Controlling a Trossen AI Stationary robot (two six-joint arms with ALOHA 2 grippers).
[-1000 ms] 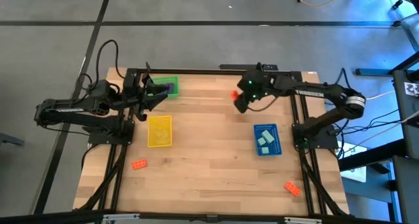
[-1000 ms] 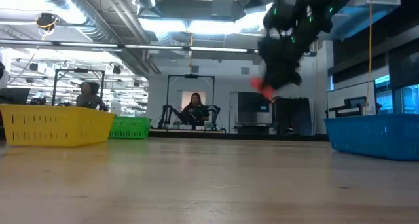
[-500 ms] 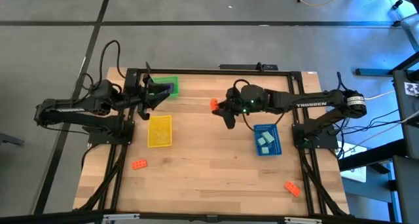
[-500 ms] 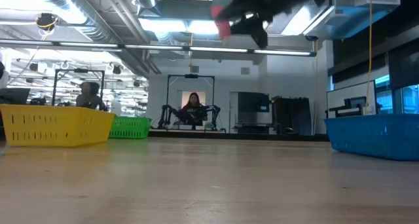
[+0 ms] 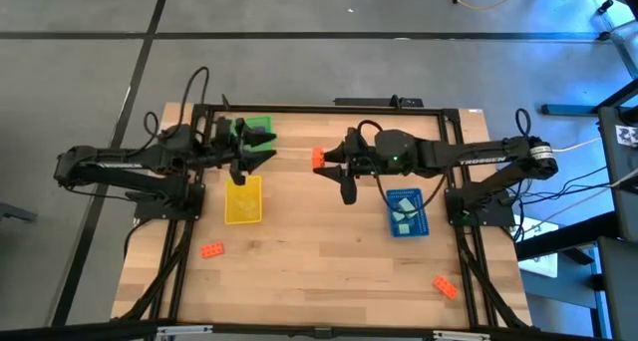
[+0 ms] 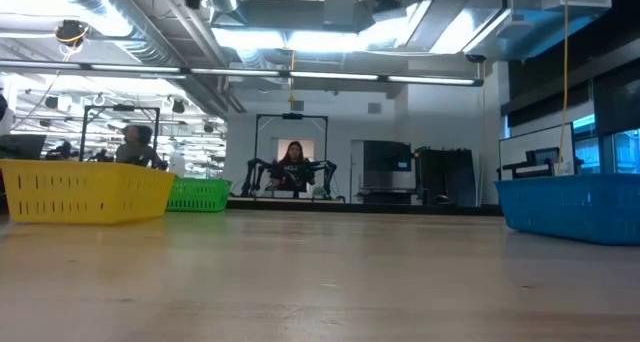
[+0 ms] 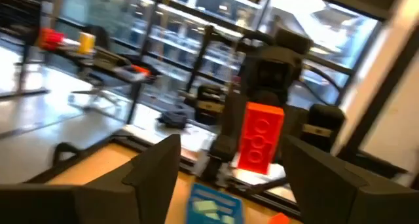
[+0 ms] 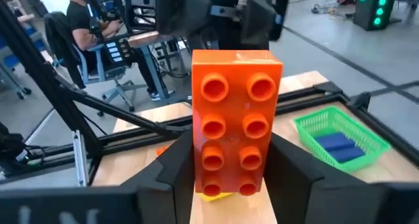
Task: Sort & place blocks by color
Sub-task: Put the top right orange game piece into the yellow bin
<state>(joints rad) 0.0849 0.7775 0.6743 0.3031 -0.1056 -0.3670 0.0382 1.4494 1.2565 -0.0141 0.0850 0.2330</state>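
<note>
Orange-red block [image 8: 236, 122] clamped upright between the two dark fingers of the right gripper [image 5: 321, 160], studs facing that arm's wrist camera, lifted clear of the table [image 5: 319, 241] near the middle of its far half. Seen also from the left wrist as a tall orange slab [image 7: 260, 137] in front of the opposite arm's dark body. Just past the block toward the left side: left gripper [image 5: 267, 147], fingers spread and holding nothing, pointed at the carried brick with a gap of bare wood between. Under and beside that left gripper: yellow tray [image 5: 243, 198] nearer the front, green tray [image 5: 255, 127] toward the back edge, with a dark block inside [image 8: 337, 146]. On the right half of the table, close by the right arm: blue tray [image 5: 405, 212] with several light teal blocks [image 5: 404, 211] lying in it. Well apart, toward the front edge: one orange-red block on the left [image 5: 210, 249], another at the front right [image 5: 445, 287], both flat on the wood. At table height: yellow tray [image 6: 85, 190], green tray [image 6: 198, 194] and blue tray [image 6: 570, 206] visible, a seated person [image 6: 295, 162] in the room behind.
</note>
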